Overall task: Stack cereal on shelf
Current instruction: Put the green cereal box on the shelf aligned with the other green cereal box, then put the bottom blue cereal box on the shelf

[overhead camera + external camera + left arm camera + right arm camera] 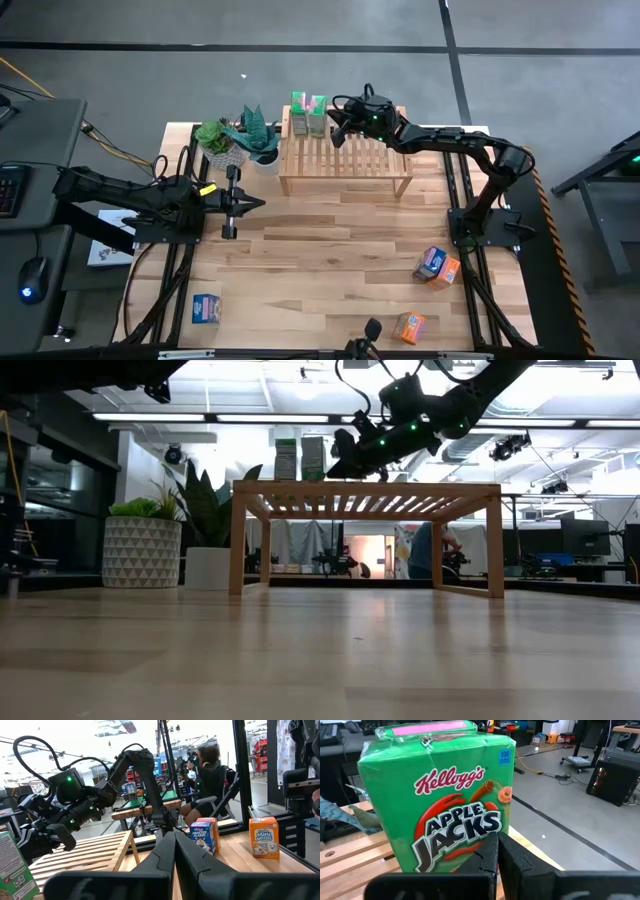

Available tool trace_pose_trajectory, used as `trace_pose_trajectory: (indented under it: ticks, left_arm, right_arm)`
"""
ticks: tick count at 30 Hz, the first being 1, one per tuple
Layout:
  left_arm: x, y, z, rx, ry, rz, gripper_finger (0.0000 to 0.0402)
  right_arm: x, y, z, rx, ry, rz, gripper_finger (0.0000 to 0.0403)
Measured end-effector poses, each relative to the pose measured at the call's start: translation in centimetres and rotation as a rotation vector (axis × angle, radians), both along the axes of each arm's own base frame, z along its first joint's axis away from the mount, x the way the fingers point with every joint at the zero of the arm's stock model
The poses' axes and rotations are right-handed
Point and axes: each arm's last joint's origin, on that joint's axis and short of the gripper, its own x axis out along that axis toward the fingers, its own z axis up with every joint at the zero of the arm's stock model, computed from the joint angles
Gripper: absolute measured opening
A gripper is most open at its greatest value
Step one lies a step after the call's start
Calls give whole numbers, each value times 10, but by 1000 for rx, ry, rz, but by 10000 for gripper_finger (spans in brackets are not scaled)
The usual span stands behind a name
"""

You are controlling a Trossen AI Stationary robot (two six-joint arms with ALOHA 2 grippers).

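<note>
Tabletop point(330, 250) carries the shelf point(345, 160) at its far edge. Two green cereal boxes point(308, 114) stand upright on the shelf's left end; two blue and two orange ones lie on the near tabletop, off the shelf. Boxes look light, thin card, smooth: should dent if squeezed hard, so pinch across the narrow sides, mid-height. Right gripper point(338, 128) sits closed just beside the green pair, holding nothing. Left gripper point(262, 203) is closed, parked over the left tabletop.
</note>
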Motion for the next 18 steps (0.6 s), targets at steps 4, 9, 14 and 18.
trace_pose_trajectory:
  ticks: [4,9,14,18]
  left_arm:
    - [0,0,0,0,0,0,0]
    - [0,0,0,0,0,0,0]
    - [0,0,0,0,1,1,0]
    - [0,0,-1,1,13,0,0]
  right_arm:
    - [-2,-3,1,11,-19,-13,0]
    - [-5,-8,1,27,-28,-8,0]
    - [-6,-10,1,36,-29,-3,0]
    - [-10,-8,2,25,19,4,0]
